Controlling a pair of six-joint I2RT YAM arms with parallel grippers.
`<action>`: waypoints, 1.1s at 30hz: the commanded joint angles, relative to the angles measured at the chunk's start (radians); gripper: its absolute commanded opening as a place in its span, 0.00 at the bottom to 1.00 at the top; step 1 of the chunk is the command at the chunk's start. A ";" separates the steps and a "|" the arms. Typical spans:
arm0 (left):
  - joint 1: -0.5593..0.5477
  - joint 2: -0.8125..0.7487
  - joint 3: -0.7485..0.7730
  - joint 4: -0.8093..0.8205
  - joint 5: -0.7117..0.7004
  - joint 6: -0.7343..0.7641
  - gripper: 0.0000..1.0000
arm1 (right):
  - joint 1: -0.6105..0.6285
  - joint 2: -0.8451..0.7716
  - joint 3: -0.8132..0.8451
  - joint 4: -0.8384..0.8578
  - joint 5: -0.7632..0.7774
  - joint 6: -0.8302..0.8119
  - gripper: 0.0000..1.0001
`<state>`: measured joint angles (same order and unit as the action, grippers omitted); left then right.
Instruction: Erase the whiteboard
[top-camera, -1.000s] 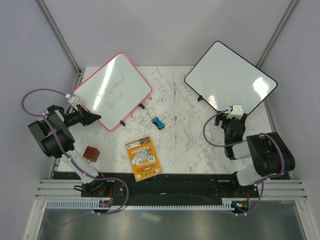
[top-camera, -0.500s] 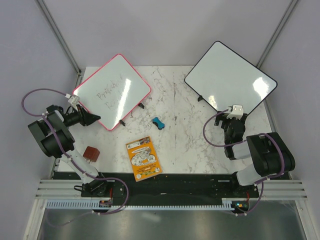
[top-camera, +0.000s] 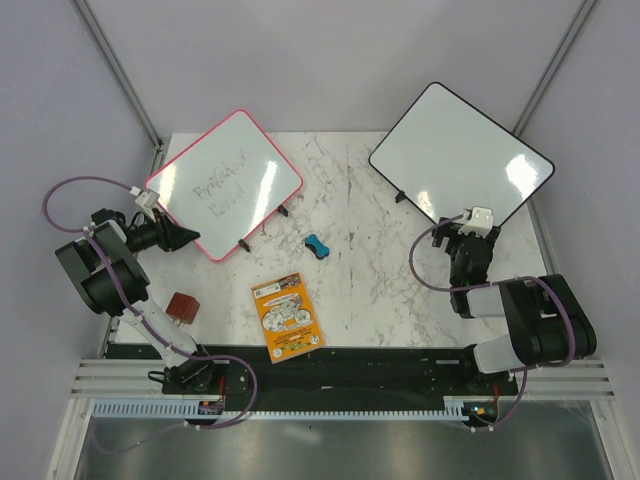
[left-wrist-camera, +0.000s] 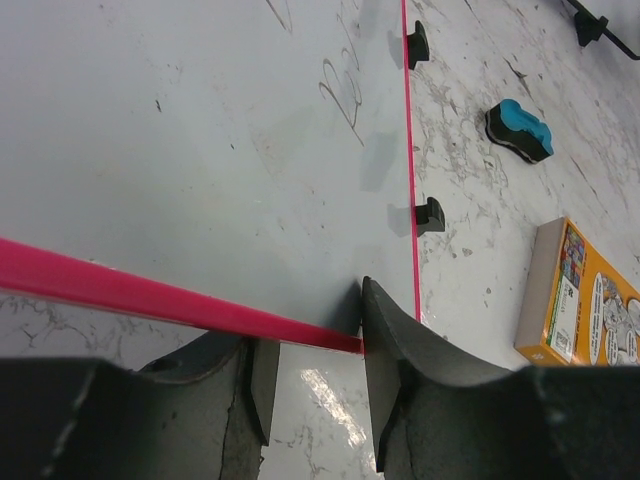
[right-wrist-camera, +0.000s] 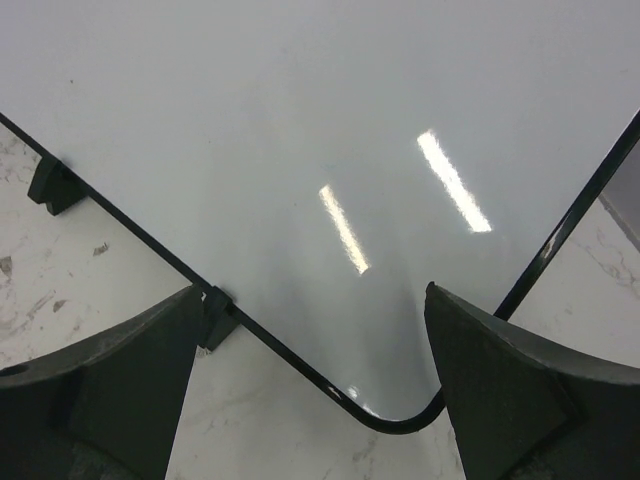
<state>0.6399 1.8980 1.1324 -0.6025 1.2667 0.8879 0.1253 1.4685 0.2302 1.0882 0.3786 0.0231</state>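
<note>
The pink-framed whiteboard (top-camera: 225, 183) stands tilted at the far left corner of the surface (top-camera: 380, 270), with faint writing on it. The left gripper (left-wrist-camera: 318, 360) has its jaws clamped on the board's pink near edge. The right gripper (right-wrist-camera: 312, 300) hangs with jaws spread wide before the black-framed whiteboard (top-camera: 460, 150) at the far right corner.

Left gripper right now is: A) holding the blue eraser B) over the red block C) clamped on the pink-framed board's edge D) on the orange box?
C: the left gripper is shut on the pink frame of the whiteboard, a finger on each side; the eraser lies apart, untouched.
</note>
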 joint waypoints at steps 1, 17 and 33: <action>0.015 -0.011 0.027 0.033 -0.027 0.043 0.44 | 0.019 -0.105 0.034 -0.072 0.052 0.006 0.98; 0.017 -0.045 0.001 0.033 -0.029 0.034 0.44 | 0.172 -0.119 0.408 -0.593 -0.257 0.224 0.98; 0.017 -0.048 -0.029 0.043 -0.047 0.048 0.44 | 0.571 0.377 0.874 -0.858 -0.325 0.090 0.93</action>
<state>0.6449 1.8877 1.1149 -0.5907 1.2560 0.8883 0.6430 1.7691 1.0027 0.3122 0.0807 0.1524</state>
